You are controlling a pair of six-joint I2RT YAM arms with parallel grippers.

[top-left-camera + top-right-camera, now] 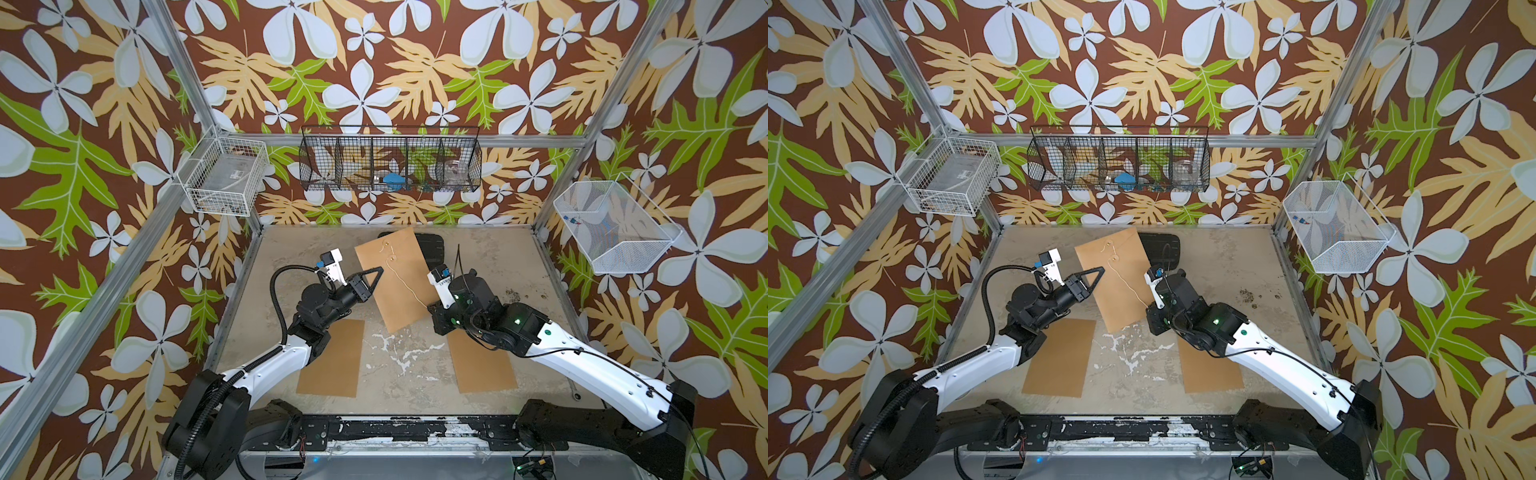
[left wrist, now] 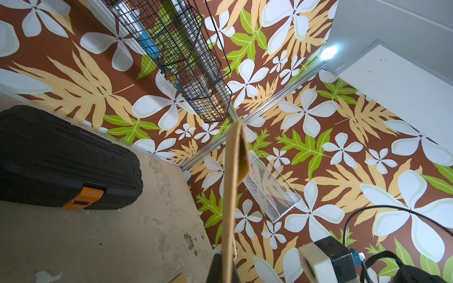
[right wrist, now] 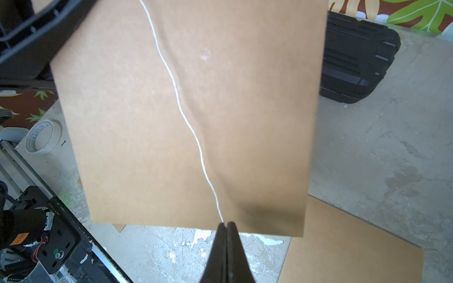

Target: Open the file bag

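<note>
Above the table (image 1: pixel 498 266), toward its far edge, we pinch the kraft file bag (image 1: pixel 390 299) by its edge in the left gripper (image 1: pixel 379 271) and its white string (image 3: pixel 188 125) in the right gripper (image 3: pixel 226 225), so a hard pull could yank the bag free or slip the string

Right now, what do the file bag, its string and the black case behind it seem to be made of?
File bag: brown kraft paper, matte; it shows soft creases. String: thin white cord, probably cotton; it bends in loose waves. Black case: likely moulded plastic, dull sheen, with ribbed lid and orange latch.
</note>
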